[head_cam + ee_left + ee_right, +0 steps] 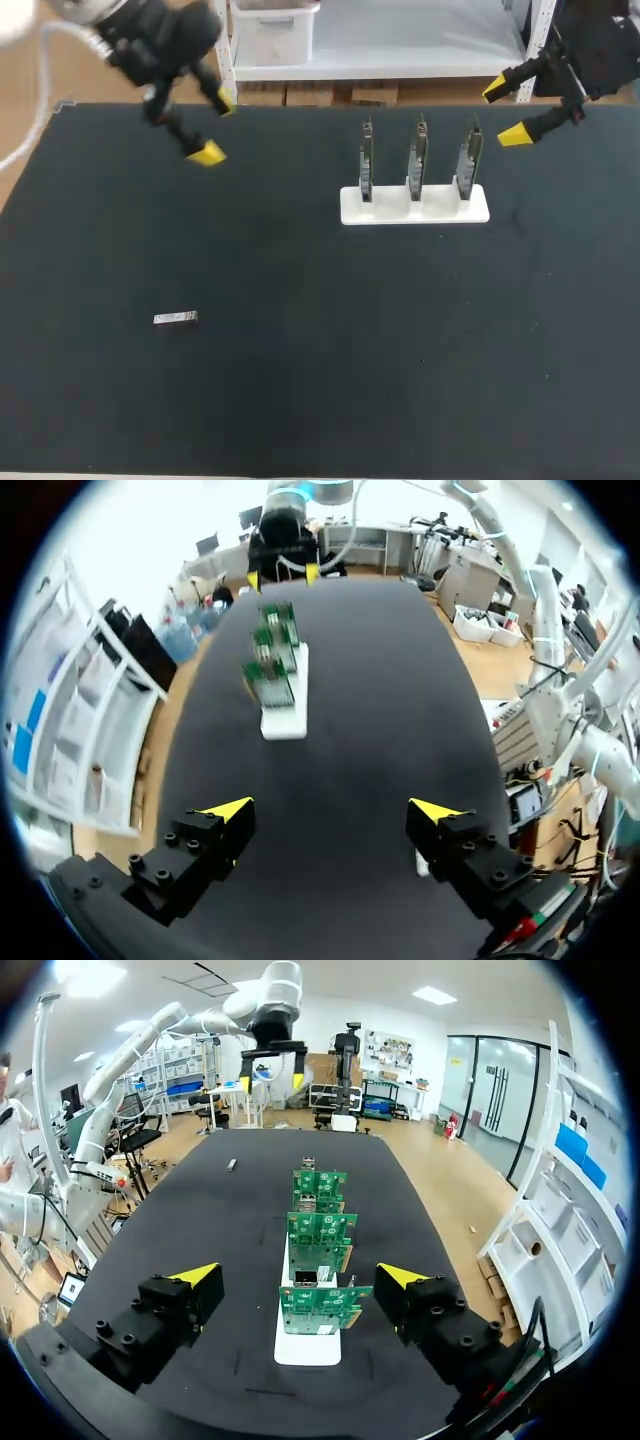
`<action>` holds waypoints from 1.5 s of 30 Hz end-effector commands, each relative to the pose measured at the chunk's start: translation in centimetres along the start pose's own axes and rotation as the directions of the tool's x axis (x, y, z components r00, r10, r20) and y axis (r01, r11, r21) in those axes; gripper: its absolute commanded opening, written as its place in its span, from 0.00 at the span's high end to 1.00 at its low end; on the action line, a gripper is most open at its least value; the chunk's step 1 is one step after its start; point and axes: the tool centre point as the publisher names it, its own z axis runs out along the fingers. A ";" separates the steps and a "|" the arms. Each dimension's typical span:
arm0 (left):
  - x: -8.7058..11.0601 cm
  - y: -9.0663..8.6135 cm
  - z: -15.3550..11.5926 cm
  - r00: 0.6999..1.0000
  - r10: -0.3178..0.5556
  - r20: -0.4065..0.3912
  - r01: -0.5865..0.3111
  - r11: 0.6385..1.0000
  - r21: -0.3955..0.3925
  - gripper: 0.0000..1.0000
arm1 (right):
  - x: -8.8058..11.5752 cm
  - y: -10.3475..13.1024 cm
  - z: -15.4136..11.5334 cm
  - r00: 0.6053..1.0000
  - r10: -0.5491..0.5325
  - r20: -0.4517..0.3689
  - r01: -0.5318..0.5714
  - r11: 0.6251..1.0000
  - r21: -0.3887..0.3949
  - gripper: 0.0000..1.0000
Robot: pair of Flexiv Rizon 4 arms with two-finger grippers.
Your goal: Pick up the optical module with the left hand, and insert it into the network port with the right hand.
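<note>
Left gripper (216, 129) wide open, empty, upper left of head view. Right gripper (505, 110) likewise, upper right, just beside the boards (417, 160). Module (176, 318) lies flat on the mat (320, 400), lower left, well apart from both. Judging it small, light, rigid, probably slick metal: pinch the long sides mid-body, leave the plug end free.

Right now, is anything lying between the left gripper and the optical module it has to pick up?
Nothing visible does. The left gripper hangs open above the far left of the table. The optical module lies alone nearer the front edge, with only bare black surface between them.
</note>
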 end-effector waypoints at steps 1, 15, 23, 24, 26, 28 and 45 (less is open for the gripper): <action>4.0 -7.9 -0.5 0.998 -0.066 -0.015 0.061 0.976 -0.210 0.00 | -0.1 0.2 0.0 1.000 0.000 -0.002 0.000 1.000 0.005 0.00; 11.2 -12.8 2.4 0.967 -0.170 -0.190 0.142 0.978 -0.151 0.00 | -0.1 0.2 0.0 1.000 0.000 -0.002 0.000 1.000 0.005 0.00; 12.9 -13.1 3.9 0.952 -0.121 -0.281 0.101 0.991 -0.085 0.00 | -0.1 0.2 0.0 1.000 0.000 -0.002 0.000 1.000 0.005 0.00; 13.0 -13.1 4.1 0.951 -0.112 -0.288 0.092 0.992 -0.082 0.00 | -0.1 0.2 0.0 1.000 0.000 -0.002 0.000 1.000 0.005 0.00; 13.2 -12.9 4.6 0.948 -0.101 -0.301 0.083 0.994 -0.072 0.00 | -0.1 0.2 0.0 1.000 0.000 -0.002 0.000 1.000 0.005 0.00; 13.2 -12.6 5.0 0.949 -0.086 -0.305 0.070 0.996 -0.062 0.00 | -0.1 0.2 0.0 1.000 0.000 -0.002 0.000 1.000 0.005 0.00; 13.3 -12.6 9.5 0.916 -0.044 -0.398 0.042 0.999 -0.014 0.00 | -0.1 0.2 0.0 1.000 0.000 -0.002 0.000 1.000 0.005 0.00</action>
